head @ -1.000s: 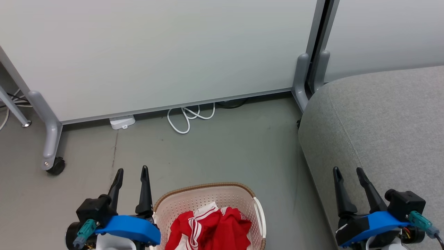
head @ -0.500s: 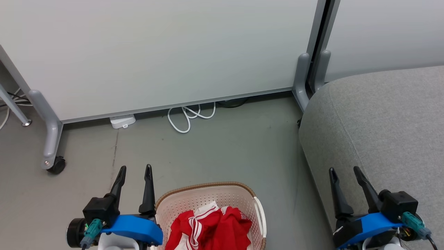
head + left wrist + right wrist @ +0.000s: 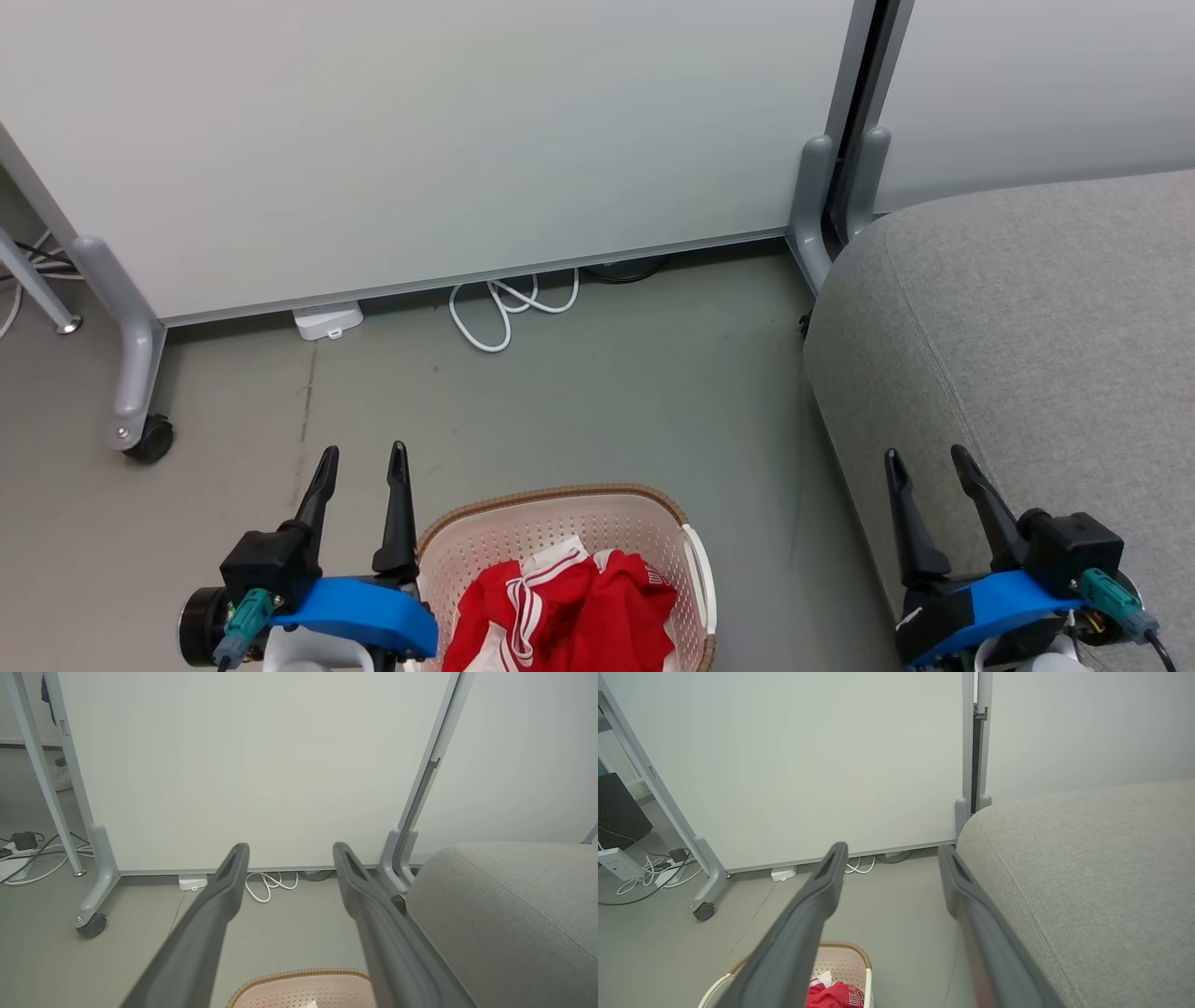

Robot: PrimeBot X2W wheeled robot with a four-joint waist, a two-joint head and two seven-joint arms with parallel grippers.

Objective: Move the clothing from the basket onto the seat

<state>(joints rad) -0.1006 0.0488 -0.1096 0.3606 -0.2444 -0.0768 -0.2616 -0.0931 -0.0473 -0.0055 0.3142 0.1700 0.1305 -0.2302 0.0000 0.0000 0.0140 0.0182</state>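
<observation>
Against a second ago, my left pincer (image 3: pixel 364 448) has hardly moved beside the cream-white perforated plastic basket with the brown woven rim (image 3: pixel 551 491). It now stands just left of the basket, its two long dark fingers spread wide with nothing between them. The whole head view has slid slightly, so my head has tipped; the basket keeps its place on the grey floor. Inside the basket the bright red soft clothing with white stripes (image 3: pixel 569 607) lies bunched up, not yet lifted out. The bottom edge of the head view cuts off the basket's near half and the lower part of the clothing, so I cannot tell how many pieces are there. Well right of the basket, my right pincer (image 3: pixel 924 453) has drifted slightly toward it, its fingers parted and empty, over the edge of the large light grey fabric seat (image 3: pixel 1027 327). The seat stands right of the basket with a strip of floor between, and its far side runs out of frame. Whether my right fingers touch the seat I cannot tell.
</observation>
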